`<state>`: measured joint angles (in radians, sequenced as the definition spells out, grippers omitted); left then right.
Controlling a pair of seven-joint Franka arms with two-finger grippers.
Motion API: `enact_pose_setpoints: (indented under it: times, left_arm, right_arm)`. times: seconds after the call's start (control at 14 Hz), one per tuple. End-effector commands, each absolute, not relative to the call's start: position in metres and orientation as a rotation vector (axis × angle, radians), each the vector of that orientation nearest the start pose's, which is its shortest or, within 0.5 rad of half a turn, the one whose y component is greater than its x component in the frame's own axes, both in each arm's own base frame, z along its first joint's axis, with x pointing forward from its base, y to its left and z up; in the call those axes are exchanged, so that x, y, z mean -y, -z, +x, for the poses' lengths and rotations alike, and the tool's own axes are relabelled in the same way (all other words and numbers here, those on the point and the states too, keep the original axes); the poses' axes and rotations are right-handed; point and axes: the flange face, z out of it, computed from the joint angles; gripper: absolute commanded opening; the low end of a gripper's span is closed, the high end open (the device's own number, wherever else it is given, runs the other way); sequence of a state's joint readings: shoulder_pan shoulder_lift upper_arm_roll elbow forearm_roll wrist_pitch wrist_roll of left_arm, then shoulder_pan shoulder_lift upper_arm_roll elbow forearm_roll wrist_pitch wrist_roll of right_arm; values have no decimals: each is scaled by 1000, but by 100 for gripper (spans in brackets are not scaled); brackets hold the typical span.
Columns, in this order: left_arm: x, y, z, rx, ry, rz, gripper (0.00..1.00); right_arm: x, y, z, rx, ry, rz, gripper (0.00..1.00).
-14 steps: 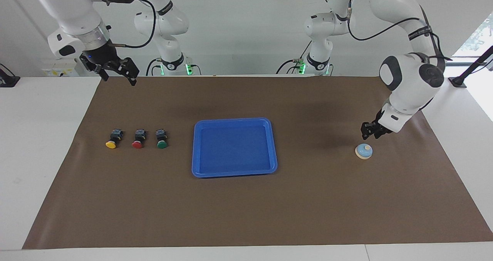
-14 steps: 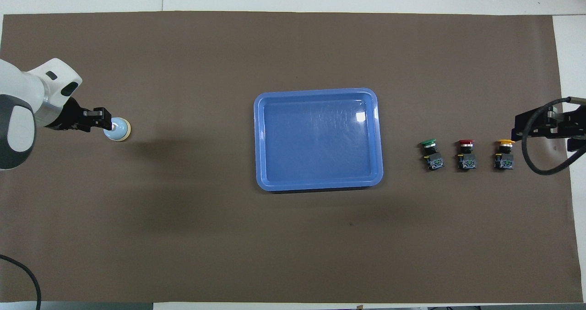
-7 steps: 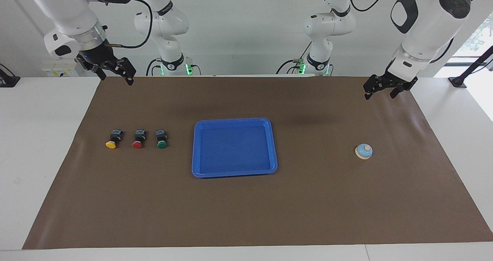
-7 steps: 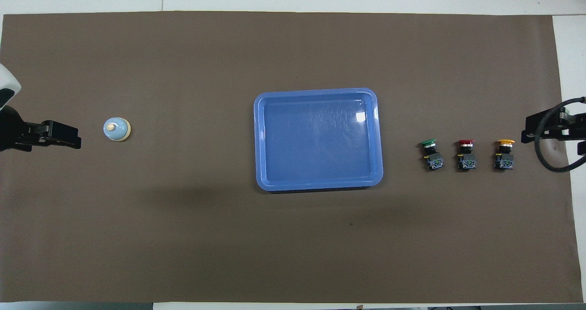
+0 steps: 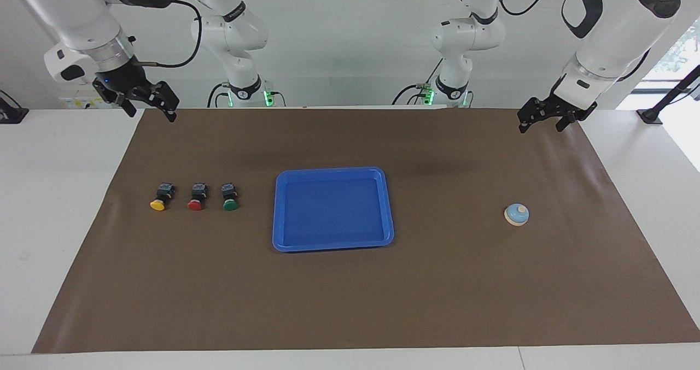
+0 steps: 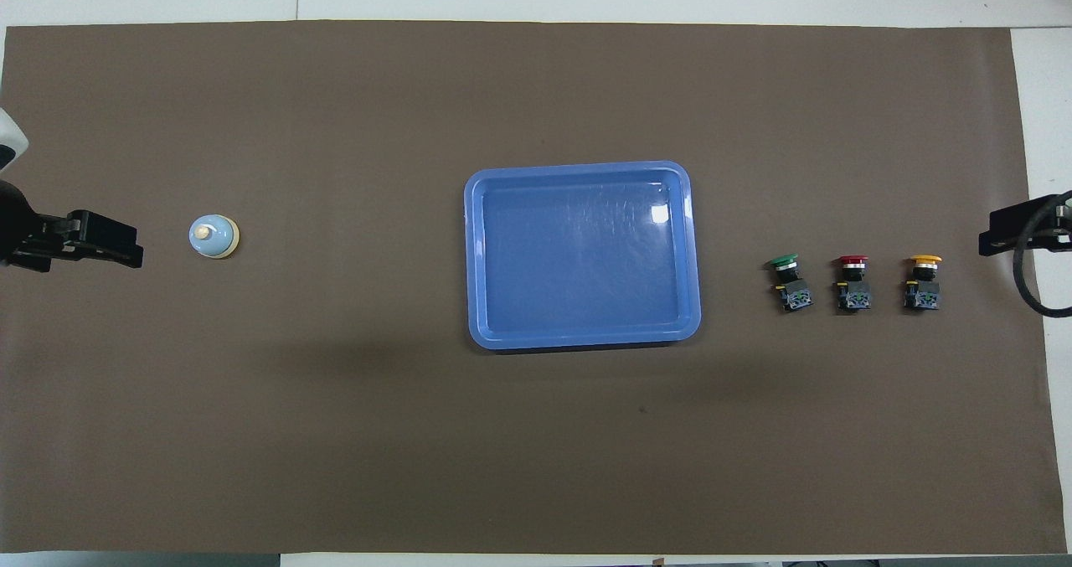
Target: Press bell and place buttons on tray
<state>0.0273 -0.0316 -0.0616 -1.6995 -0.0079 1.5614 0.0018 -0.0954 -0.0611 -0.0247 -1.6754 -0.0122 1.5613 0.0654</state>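
Observation:
The bell point(image 5: 516, 215) point(image 6: 214, 237) stands on the brown mat toward the left arm's end of the table. The blue tray point(image 5: 279, 211) point(image 6: 473, 257) lies empty in the middle of the mat. The yellow button point(image 5: 157, 201) point(image 6: 923, 278), the red button point(image 5: 195, 200) point(image 6: 852, 278) and the green button point(image 5: 229, 200) point(image 6: 787, 278) stand in a row beside the tray, toward the right arm's end. My left gripper point(image 5: 540, 124) point(image 6: 134, 249) is raised, apart from the bell. My right gripper point(image 5: 153, 110) point(image 6: 992, 240) is raised near the mat's edge, open and empty.
The brown mat point(image 5: 350, 304) covers most of the white table. Both arm bases stand at the robots' edge of the table. A black stand point(image 5: 656, 110) sits off the mat at the left arm's end.
My left gripper rose from the bell's knob and drew back toward the robots. My right gripper drifted a little toward its end of the table. The bell, tray and buttons have not moved.

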Motion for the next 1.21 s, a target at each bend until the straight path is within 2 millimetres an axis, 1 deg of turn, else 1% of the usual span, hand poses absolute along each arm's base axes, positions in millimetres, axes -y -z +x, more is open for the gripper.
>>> enact_pose_setpoints:
  times: [0.0, 0.07, 0.14, 0.21, 0.36, 0.43, 0.57, 0.64, 0.71, 0.86, 0.93, 1.0, 1.07, 1.14]
  left_arm:
    - [22, -585, 542, -58, -183, -3132, 100]
    - [23, -587, 541, -55, -188, -3133, 100]
    - [26, -587, 539, -60, -199, -3130, 100]
    - [29, -588, 536, -62, -202, -3130, 100]
    - [30, -589, 537, -48, -191, -3137, 100]
    - [30, -592, 536, -50, -186, -3139, 100]
    - [30, -591, 537, -55, -167, -3143, 100]
    - [31, -591, 538, -62, -160, -3142, 100]
    - [35, -592, 538, -74, -153, -3142, 100]
    - [38, -592, 538, -81, -148, -3142, 100]
    - [38, -592, 538, -81, -148, -3142, 100]
    - [37, -593, 542, -74, -102, -3142, 100]
    - [35, -593, 548, -62, -30, -3147, 100]
    - [34, -594, 549, -61, -18, -3150, 100]
  right_arm:
    - [90, -565, 521, -318, -32, -3130, 100]
    - [94, -550, 522, -327, -15, -3130, 100]
    - [105, -535, 522, -356, -27, -3126, 100]
    - [119, -511, 527, -391, -46, -3121, 100]
    - [135, -468, 537, -402, -44, -3119, 100]
    - [143, -448, 538, -378, -30, -3123, 100]
    - [149, -410, 536, -372, 1, -3127, 100]
    - [149, -393, 534, -369, 12, -3128, 100]
    - [148, -379, 530, -367, 36, -3131, 100]
    - [145, -360, 521, -322, 39, -3137, 100]
    - [148, -356, 518, -300, 26, -3138, 100]
    - [152, -351, 513, -297, 10, -3137, 100]
    - [153, -347, 511, -282, -2, -3137, 100]
    - [156, -336, 507, -258, -26, -3135, 100]
